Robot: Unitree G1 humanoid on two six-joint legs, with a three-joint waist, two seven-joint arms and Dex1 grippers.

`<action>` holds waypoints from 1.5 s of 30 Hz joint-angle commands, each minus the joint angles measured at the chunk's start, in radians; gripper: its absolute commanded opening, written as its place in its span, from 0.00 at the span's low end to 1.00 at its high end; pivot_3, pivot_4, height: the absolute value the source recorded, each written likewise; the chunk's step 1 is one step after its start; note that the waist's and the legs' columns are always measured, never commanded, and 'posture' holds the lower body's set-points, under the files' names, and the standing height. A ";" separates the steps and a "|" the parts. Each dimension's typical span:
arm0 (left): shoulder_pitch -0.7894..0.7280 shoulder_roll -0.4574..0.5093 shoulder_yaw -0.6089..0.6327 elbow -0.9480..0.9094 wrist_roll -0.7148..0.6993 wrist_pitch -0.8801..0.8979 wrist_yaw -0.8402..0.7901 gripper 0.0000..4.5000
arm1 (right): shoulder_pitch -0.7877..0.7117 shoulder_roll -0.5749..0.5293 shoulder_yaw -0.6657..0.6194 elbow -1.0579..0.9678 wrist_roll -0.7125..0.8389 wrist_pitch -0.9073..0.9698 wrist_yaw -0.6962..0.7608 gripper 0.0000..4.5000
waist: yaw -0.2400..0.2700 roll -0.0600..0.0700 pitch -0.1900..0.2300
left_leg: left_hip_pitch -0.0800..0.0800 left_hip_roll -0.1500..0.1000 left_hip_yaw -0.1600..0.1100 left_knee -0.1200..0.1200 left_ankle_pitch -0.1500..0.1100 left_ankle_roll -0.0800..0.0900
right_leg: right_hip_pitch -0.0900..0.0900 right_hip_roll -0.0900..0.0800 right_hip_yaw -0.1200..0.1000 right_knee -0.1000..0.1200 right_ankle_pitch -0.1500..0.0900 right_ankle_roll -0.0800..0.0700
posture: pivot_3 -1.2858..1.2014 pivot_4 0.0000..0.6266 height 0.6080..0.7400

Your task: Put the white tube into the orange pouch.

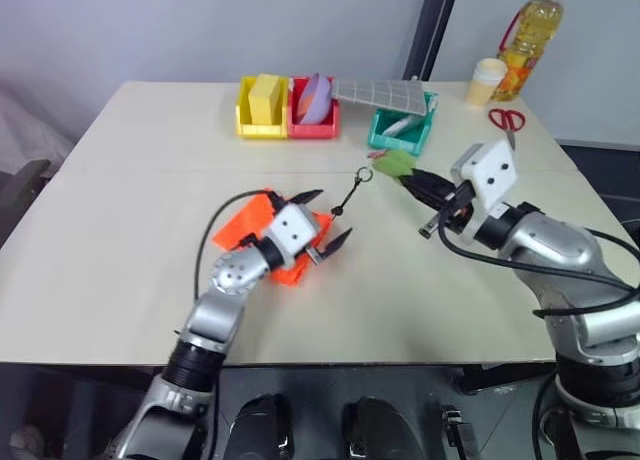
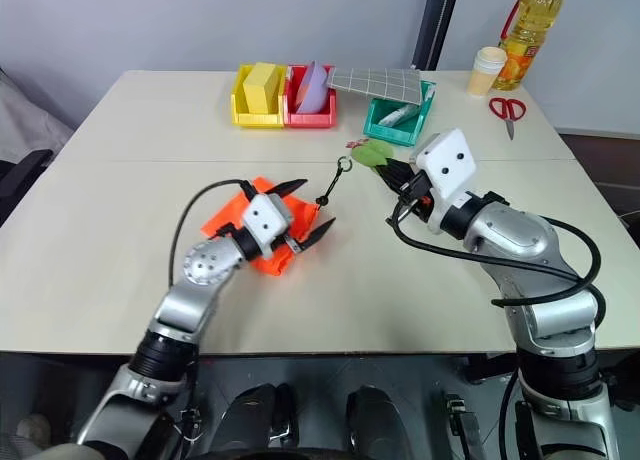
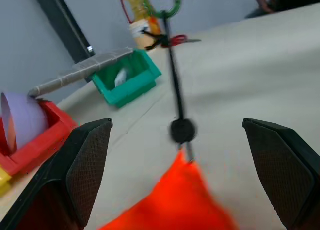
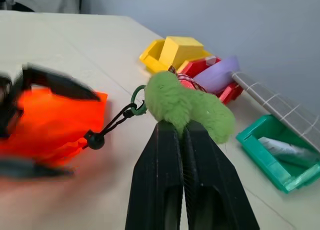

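Green bin (image 1: 400, 132) with whitish tube (image 1: 398, 126); left pincer (image 1: 325, 223) spread, right pincer (image 4: 182, 130) pinching green fuzzy tag (image 4: 187, 107).

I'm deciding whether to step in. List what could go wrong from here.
The right gripper is shut on the green tag; pulling the cord could cinch or drag the orange pouch. A white tube lies in the teal bin, partly under the grey sheet, awkward to reach.

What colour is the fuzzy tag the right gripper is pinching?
Green. The fuzzy tag shows best in the right wrist view, pinched in the right gripper.
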 commanded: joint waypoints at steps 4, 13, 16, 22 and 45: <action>0.020 -0.090 -0.050 -0.043 0.112 0.045 0.186 0.99 | -0.042 -0.002 -0.003 0.010 0.025 -0.039 0.035 0.00 | 0.000 0.000 0.000 | 0.000 0.000 0.000 0.000 0.000 0.000 | 0.000 0.000 0.000 0.000 0.000 0.000 | 0.52 0.24 1.00; 0.038 -0.109 -0.048 -0.052 0.063 0.081 0.175 0.99 | -0.044 -0.006 0.006 0.005 0.032 -0.028 0.046 0.00 | 0.000 0.000 0.000 | 0.000 0.000 0.000 0.000 0.000 0.000 | 0.000 0.000 0.000 0.000 0.000 0.000 | 0.52 0.24 1.00; 0.045 -0.093 -0.047 -0.053 0.064 0.031 0.174 0.99 | -0.038 -0.007 0.004 0.001 0.033 -0.027 0.047 0.00 | 0.000 0.000 0.000 | 0.000 0.000 0.000 0.000 0.000 0.000 | 0.000 0.000 0.000 0.000 0.000 0.000 | 0.52 0.24 1.00; 0.089 -0.075 -0.052 -0.048 0.032 -0.045 0.159 0.99 | -0.018 -0.007 0.000 -0.013 0.039 -0.020 0.046 0.00 | 0.000 0.000 0.000 | 0.000 0.000 0.000 0.000 0.000 0.000 | 0.000 0.000 0.000 0.000 0.000 0.000 | 0.52 0.24 1.00; -0.563 0.175 0.161 0.795 -0.483 0.307 -0.820 0.99 | 0.043 -0.065 0.003 -0.045 -0.003 -0.039 0.044 0.00 | 0.000 -0.002 0.001 | -0.001 -0.002 0.000 0.002 0.000 0.000 | 0.000 0.000 -0.003 0.000 0.000 0.002 | 0.52 0.24 1.00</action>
